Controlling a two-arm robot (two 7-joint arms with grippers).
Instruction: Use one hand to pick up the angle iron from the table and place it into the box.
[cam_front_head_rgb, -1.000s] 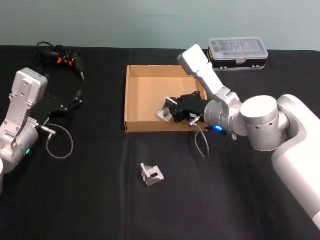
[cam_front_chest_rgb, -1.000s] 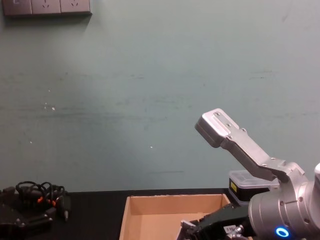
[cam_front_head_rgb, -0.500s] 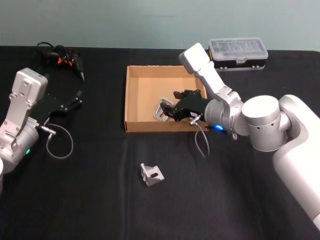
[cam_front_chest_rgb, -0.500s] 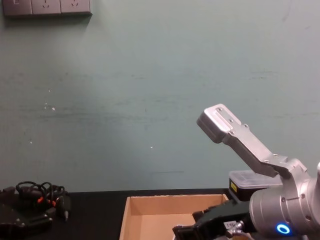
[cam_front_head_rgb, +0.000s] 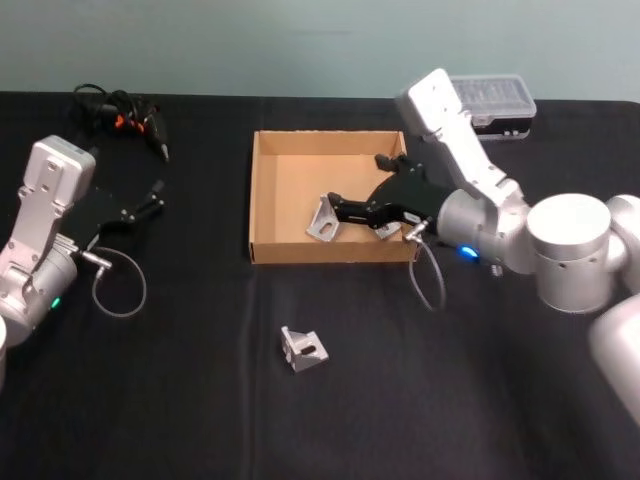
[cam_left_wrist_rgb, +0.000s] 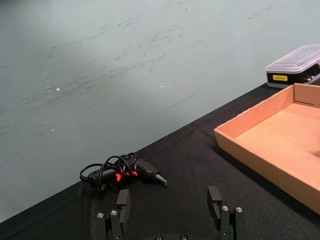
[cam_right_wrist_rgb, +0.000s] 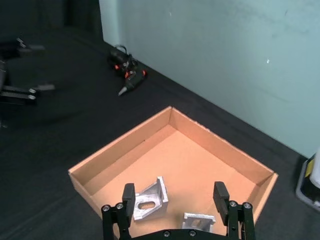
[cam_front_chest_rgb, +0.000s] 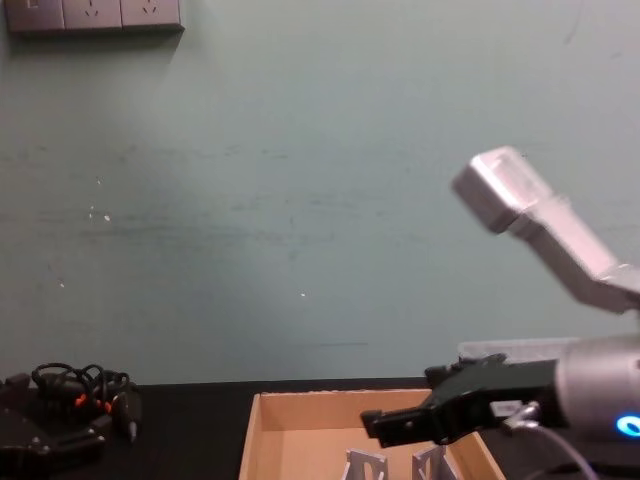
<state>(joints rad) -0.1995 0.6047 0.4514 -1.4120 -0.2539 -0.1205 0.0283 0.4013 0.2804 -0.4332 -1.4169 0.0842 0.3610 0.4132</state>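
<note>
Since half a second earlier the black, pointed-fingered right gripper (cam_front_head_rgb: 358, 185) had let go and drawn back toward 3 o'clock, up off the floor of the shallow tan cardboard box (cam_front_head_rgb: 300, 175). Its fingers (cam_right_wrist_rgb: 128, 197) stood spread wide with nothing between them. The small silver metal angle iron (cam_front_head_rgb: 322, 220) it had carried lay on the box floor near the front wall, about 6 o'clock from the box's centre and clear of the fingers. A second angle iron (cam_front_head_rgb: 386, 232) lay near it toward 4 o'clock, partly behind the gripper.

A third angle iron (cam_front_head_rgb: 303, 350) sat on the flat matte black table (cam_front_head_rgb: 150, 400), well apart from the box at its 6 o'clock. The left gripper (cam_front_head_rgb: 150, 200) hung idle at the box's 9 o'clock, its fingers (cam_left_wrist_rgb: 214, 197) also spread. A clear-lidded plastic case with black base (cam_front_head_rgb: 495, 100) stood at 2 o'clock, partly behind the right arm. A black tool with orange marks and a coiled cable (cam_front_head_rgb: 125, 115) lay at 10 o'clock. Behind the table rose a pale green wall (cam_front_chest_rgb: 300, 200) with white sockets (cam_front_chest_rgb: 95, 12).
</note>
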